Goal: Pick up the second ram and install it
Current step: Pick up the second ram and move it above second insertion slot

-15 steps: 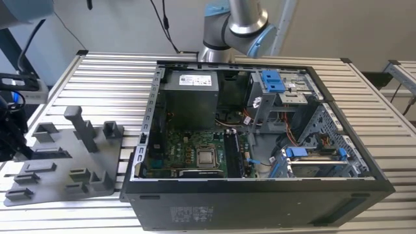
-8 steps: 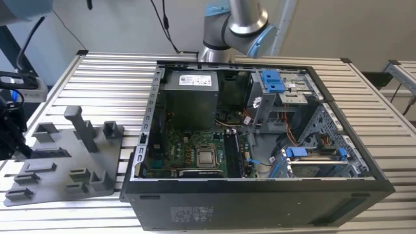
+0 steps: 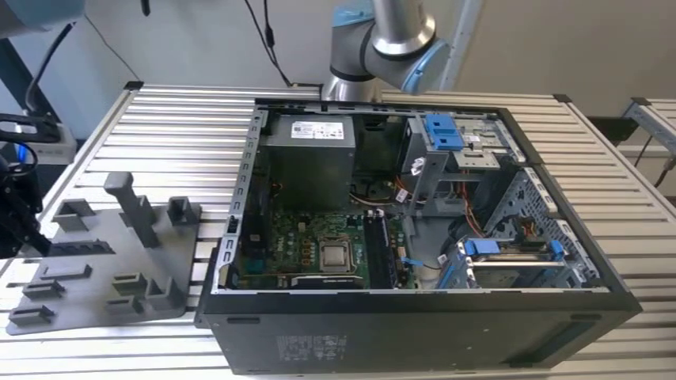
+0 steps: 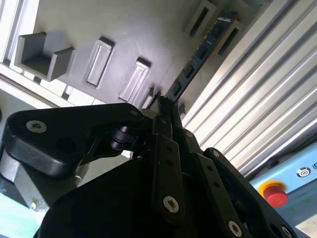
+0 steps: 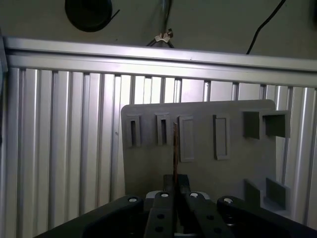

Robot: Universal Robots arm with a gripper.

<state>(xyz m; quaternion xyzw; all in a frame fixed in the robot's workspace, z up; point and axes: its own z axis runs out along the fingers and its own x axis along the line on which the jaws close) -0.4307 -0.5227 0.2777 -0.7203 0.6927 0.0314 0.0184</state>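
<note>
The gripper is clenched on the second ram, its two dark fingers pinching one end of the thin board. The rest of the board sticks out over the grey tray. In the first wrist view the ram shows edge-on as a thin line rising from the fingertips, across the tray between two of its rectangular slots. I cannot tell whether its far end touches the tray.

In the exterior view the tray lies on the slatted metal table at the exterior view's left, with upright posts and shallow pockets moulded into it. Beside it, toward the right, stands the open computer case. Inside are a grey power supply at the back, a green mainboard with a square processor in front, and blue clips on the drive cage. The arm rises behind the case.
</note>
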